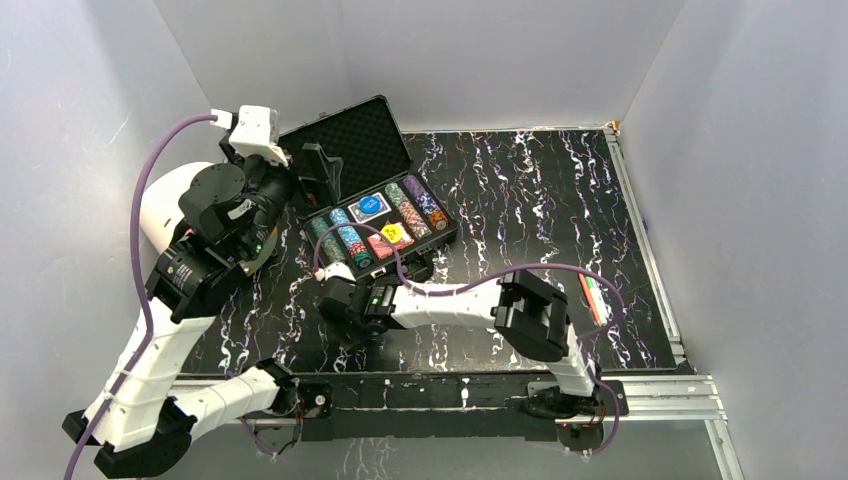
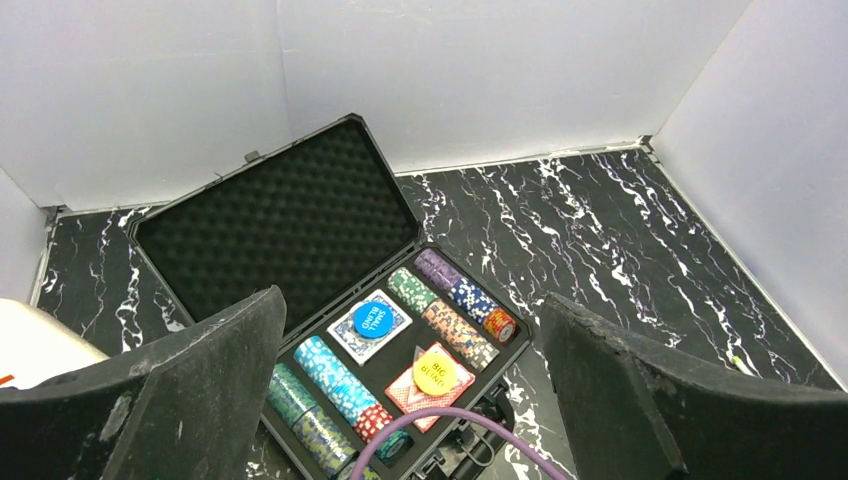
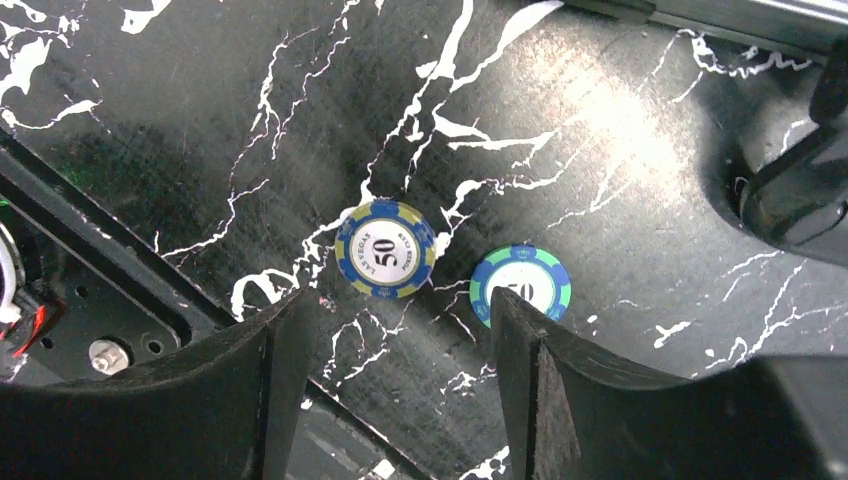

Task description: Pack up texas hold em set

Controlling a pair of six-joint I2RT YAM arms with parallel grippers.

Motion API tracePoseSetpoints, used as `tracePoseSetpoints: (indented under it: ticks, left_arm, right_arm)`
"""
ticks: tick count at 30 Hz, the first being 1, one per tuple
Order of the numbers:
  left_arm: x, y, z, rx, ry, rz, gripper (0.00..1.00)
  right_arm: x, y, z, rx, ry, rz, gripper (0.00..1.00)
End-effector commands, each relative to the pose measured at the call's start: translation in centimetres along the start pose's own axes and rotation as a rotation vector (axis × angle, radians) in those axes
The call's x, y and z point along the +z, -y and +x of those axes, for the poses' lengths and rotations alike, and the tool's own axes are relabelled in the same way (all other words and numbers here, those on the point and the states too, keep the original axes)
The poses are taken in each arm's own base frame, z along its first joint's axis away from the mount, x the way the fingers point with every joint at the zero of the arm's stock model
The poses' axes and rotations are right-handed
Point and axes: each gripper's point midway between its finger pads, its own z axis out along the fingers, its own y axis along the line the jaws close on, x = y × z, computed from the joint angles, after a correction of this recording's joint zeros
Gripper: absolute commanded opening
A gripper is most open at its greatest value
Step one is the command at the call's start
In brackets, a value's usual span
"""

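Observation:
The black case (image 1: 345,147) lies open at the back left, foam lid up (image 2: 280,220). Its tray holds rows of multicoloured chips (image 2: 335,375), a blue card deck with a blue button (image 2: 371,319), and a red deck with the yellow button (image 2: 434,373). My left gripper (image 1: 315,175) is open and empty, above the case (image 2: 411,298). My right gripper (image 1: 335,300) is open, low over the mat in front of the case. Two loose chips lie flat just beyond its fingertips: a blue-yellow chip (image 3: 385,250) and a green-blue chip (image 3: 520,286), partly hidden behind the right finger (image 3: 540,380).
A white-and-orange cylinder (image 1: 165,205) stands at the left behind my left arm. A thin orange-green pen (image 1: 594,297) lies at the mat's right edge. A purple cable (image 1: 450,285) loops in front of the case. White walls enclose the mat; a metal rail (image 1: 640,220) runs along the right.

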Motion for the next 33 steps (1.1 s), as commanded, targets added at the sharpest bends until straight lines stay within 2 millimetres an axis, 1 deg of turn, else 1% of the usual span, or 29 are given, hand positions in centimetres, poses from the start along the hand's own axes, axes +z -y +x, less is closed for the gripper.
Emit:
tracePoseSetpoints:
  ticks: [1,7,11,14,20,22,26,27,29,33]
  left_arm:
    - [-0.9,-0.9,0.0,0.001,-0.005,-0.034,0.98]
    - [-0.1,-0.9,1.2,0.002,-0.032,-0.044,0.98]
    - [0.5,-0.7,1.3,-0.002,-0.040,-0.047,0.98]
    - [0.7,-0.6,1.4,-0.002,-0.042,-0.044,0.98]
    - [0.8,-0.6,2.0,-0.001,-0.067,-0.049,0.98]
    - [0.8,-0.6,2.0,-0.002,-0.067,-0.054,0.98]
    - [0.8,-0.7,2.1,-0.003,-0.068,-0.055,0.98]
    - [0.9,-0.6,2.2,-0.003,-0.071,-0.056,0.98]
    - [1.0,-0.5,2.3,-0.006,-0.075,-0.053,0.98]
    - [1.3,0.3,2.8,-0.026,-0.090,-0.020,0.98]
  right_arm:
    - [0.0,-1.0,-1.5,-0.046,0.011,-0.028,0.71]
    - [1.4,-1.4,-0.7,-0.060,-0.036,-0.028,0.73]
    - [2.3,-1.2,-0.2,-0.089,-0.063,-0.007,0.72]
    - [2.7,-1.3,0.2,-0.119,-0.071,0.000,0.69]
    - [3.2,-0.2,1.3,-0.150,-0.111,0.054,0.62]
    - [3.2,0.2,1.6,-0.152,-0.120,0.066,0.59]
    - [3.0,0.7,2.1,-0.140,-0.132,0.089,0.40]
    - [2.8,0.9,1.9,-0.129,-0.124,0.099,0.37]
    - [2.3,1.4,1.6,-0.102,-0.097,0.126,0.36]
    - [0.5,3.0,-0.1,-0.027,0.004,0.192,0.36]
